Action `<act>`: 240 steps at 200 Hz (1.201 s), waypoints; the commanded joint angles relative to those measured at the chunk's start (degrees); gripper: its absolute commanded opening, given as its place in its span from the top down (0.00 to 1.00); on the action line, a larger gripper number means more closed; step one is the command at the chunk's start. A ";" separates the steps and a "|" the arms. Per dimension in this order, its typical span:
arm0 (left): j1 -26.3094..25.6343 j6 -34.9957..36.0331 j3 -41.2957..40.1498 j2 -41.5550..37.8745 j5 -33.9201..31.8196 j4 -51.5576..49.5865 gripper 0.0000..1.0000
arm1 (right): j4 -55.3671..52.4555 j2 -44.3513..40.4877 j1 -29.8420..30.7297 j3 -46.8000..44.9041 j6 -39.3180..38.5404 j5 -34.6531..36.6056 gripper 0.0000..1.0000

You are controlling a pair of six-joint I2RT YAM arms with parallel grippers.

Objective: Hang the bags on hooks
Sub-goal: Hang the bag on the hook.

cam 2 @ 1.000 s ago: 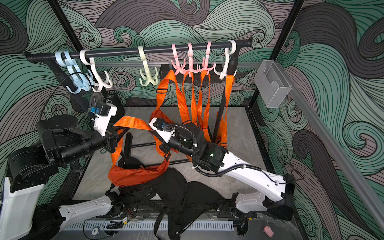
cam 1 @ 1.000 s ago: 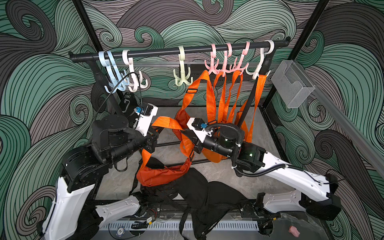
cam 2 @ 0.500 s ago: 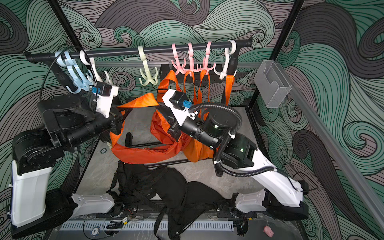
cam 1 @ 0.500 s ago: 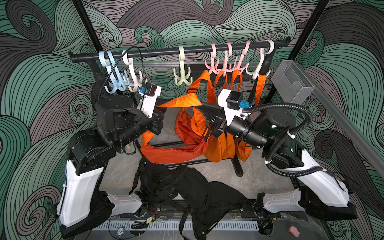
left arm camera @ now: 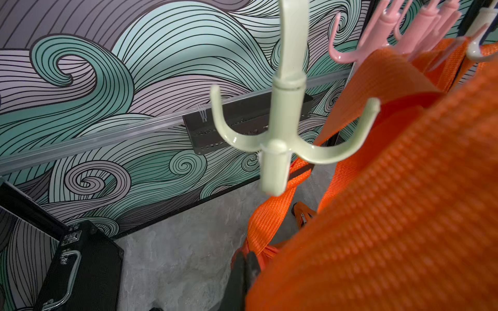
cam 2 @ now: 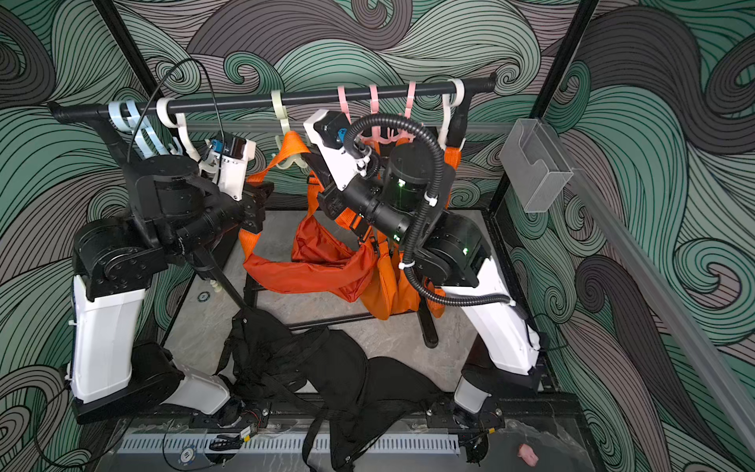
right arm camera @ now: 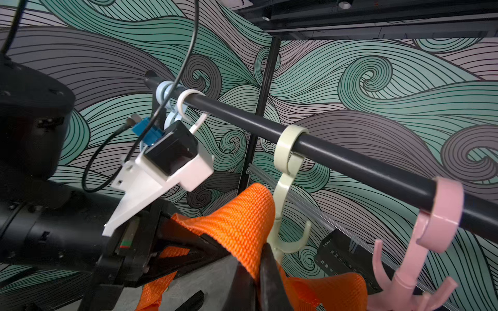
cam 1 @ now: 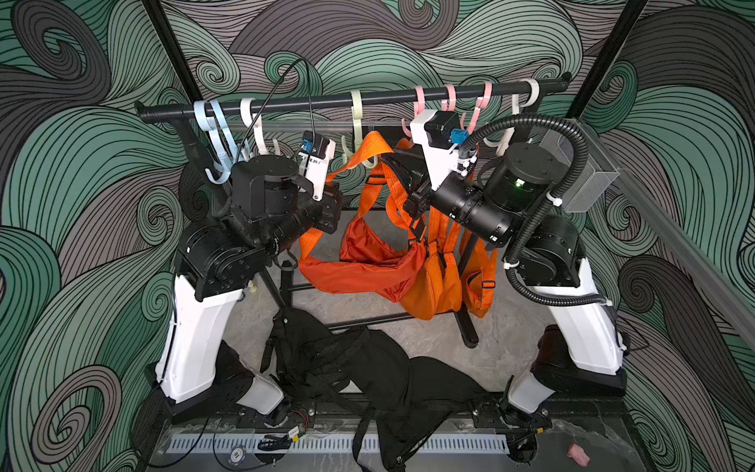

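Our left gripper (left arm camera: 244, 272) is closed on the orange strap (left arm camera: 404, 202). The left wrist view shows this from close up: dark fingers pinch the webbing, and the strap spreads wide beyond the pale green hook (left arm camera: 285, 115), whose prongs all stand bare. The right gripper (right arm camera: 256, 272) is likewise clamped on the strap. The right wrist view shows the webbing rising in a fold just beside that hook's stem, under the black rail (right arm camera: 350, 157); we cannot tell whether strap and hook touch. In both top views we see what the wrist views miss: the orange bag (cam 1: 367, 271) sags in the air between the two arms, beside other orange bags (cam 1: 433, 294) hanging from pink hooks (cam 1: 419, 104), and black bags (cam 1: 380, 367) lie heaped on the floor in front.
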 commanded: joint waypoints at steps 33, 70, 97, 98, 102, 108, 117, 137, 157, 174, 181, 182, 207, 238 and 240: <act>0.41 -0.46 -0.26 1.70 0.03 -2.27 1.00 | -4.34 1.44 -2.79 3.18 3.48 0.86 1.00; 0.48 -0.07 0.02 3.17 -1.15 -2.55 1.00 | -7.38 5.08 -4.19 8.67 5.02 -1.01 1.00; 0.48 -0.05 0.16 3.67 -1.63 -2.83 1.00 | -7.80 5.82 -6.87 9.26 7.82 -4.04 1.00; 0.49 -0.03 0.16 3.72 -1.63 -2.81 1.00 | -7.80 5.88 -7.04 9.27 8.01 -4.17 1.00; 0.43 -0.02 0.16 3.80 -1.71 -2.83 1.00 | -7.96 5.96 -7.58 9.29 8.85 -5.04 1.00; 0.51 -0.05 0.16 3.89 -1.80 -3.00 1.00 | -8.01 6.00 -8.39 9.20 10.09 -6.23 1.00; 0.49 -0.10 0.09 3.89 -1.96 -3.07 1.00 | -8.35 6.10 -9.31 9.23 11.53 -7.61 1.00; 0.49 -0.04 -0.56 3.70 -2.04 -3.16 1.00 | -8.93 6.29 -9.58 8.67 12.48 -9.16 1.00; 0.49 0.06 -1.65 3.46 -2.25 -2.97 1.00 | -9.33 6.24 -9.65 7.48 13.09 -9.91 1.00; 0.49 0.06 -2.67 3.32 -2.26 -2.92 1.00 | -9.94 6.02 -9.58 6.29 13.60 -10.24 1.00; 0.49 0.06 -3.11 3.27 -2.12 -2.94 1.00 | -10.27 5.81 -9.58 5.75 14.02 -10.08 1.00; 0.49 0.06 -3.14 3.25 -2.09 -2.95 1.00 | -10.31 5.78 -9.58 5.68 14.06 -10.05 1.00; 0.51 -0.20 -5.19 2.89 -1.59 -2.34 1.00 | -10.30 4.27 -9.58 2.03 15.01 -10.17 1.00; 0.49 -0.46 -7.55 2.49 -1.10 -1.88 1.00 | -10.25 2.67 -9.58 -1.97 15.93 -9.89 1.00; 0.49 -0.46 -7.70 2.37 -1.10 -1.87 1.00 | -10.22 2.52 -9.58 -2.20 15.98 -9.78 1.00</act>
